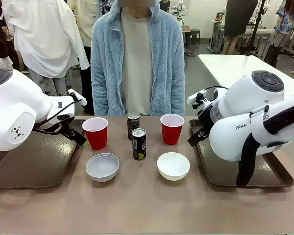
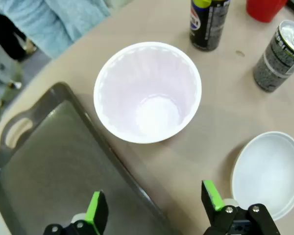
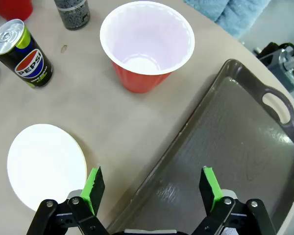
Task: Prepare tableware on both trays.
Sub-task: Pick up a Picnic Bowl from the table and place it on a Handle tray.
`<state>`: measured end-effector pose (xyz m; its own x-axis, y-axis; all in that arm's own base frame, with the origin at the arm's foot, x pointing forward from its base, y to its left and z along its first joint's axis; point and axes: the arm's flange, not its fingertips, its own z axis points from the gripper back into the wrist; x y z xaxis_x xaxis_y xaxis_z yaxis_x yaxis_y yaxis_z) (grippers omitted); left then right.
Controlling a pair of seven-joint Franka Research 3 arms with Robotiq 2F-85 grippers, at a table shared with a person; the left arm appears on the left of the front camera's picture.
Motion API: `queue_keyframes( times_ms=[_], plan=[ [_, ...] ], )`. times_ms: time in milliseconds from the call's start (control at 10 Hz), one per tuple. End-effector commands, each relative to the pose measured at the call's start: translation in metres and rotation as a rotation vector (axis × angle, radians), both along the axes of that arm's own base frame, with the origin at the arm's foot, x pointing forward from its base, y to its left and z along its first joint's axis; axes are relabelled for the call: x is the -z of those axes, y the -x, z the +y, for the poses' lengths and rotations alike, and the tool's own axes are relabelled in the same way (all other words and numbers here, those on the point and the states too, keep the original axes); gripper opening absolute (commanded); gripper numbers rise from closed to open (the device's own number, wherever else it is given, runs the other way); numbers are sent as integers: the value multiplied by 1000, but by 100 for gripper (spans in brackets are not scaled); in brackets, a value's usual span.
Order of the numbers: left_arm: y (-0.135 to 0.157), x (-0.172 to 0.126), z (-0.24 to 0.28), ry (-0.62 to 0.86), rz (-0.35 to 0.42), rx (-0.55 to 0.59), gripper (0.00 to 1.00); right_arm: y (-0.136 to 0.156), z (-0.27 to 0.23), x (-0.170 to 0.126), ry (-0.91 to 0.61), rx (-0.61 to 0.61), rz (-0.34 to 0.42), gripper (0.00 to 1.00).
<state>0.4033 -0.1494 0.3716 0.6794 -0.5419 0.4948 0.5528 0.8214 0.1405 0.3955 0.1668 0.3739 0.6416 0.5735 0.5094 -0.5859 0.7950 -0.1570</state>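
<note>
L gripper (image 2: 153, 198) & R gripper (image 3: 151, 178) spread wide, empty; arms (image 1: 14, 112) cover pt of L tray (image 1: 34, 169) & R tray (image 1: 218, 171)

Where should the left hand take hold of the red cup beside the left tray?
Probably across the wall of the red cup, just below the rim, coming level from the left tray side. It stands upright, mouth up, apart from the bowl and cans, so both sides are free.
</note>
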Motion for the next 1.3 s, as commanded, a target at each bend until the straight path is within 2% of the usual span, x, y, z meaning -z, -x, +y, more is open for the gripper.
queue_keyframes(
  times_ms=[0, 1100, 1200],
  plan=[
    [0, 0, 0, 0, 0, 0, 100, 0, 0, 0, 0, 0, 0, 100],
    [0, 0, 0, 0, 0, 0, 100, 0, 0, 0, 0, 0, 0, 100],
    [0, 0, 0, 0, 0, 0, 100, 25, 11, -19, 109, 52, -65, 100]
  ],
)
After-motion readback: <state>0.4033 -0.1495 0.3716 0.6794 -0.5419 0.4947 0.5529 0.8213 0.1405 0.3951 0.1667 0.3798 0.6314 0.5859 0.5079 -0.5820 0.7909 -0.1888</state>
